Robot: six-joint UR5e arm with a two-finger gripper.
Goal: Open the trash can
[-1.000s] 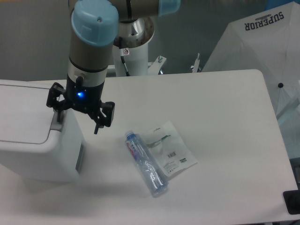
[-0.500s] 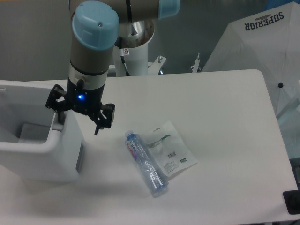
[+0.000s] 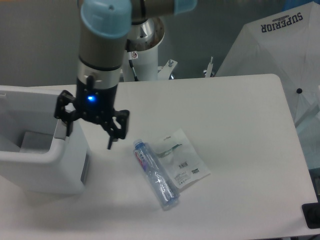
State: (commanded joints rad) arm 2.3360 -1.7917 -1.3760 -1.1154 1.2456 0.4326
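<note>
Gripper (image 3: 90, 129) open, you see its fingers spread over the right rim of the trash can (image 3: 45, 160), lid up.

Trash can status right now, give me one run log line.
large white boxy plastic trash can: lid up, interior visible | tool: beside bin's right rim, holding nothing | clear plastic water bottle: lying on table, untouched

On the one white table (image 3: 240, 130) there are one trash can (image 3: 45, 170), one plastic water bottle (image 3: 155, 174) and one flat clear packet (image 3: 183, 161). One robot arm carries one gripper (image 3: 90, 131). One white umbrella (image 3: 280, 55) stands behind.
</note>
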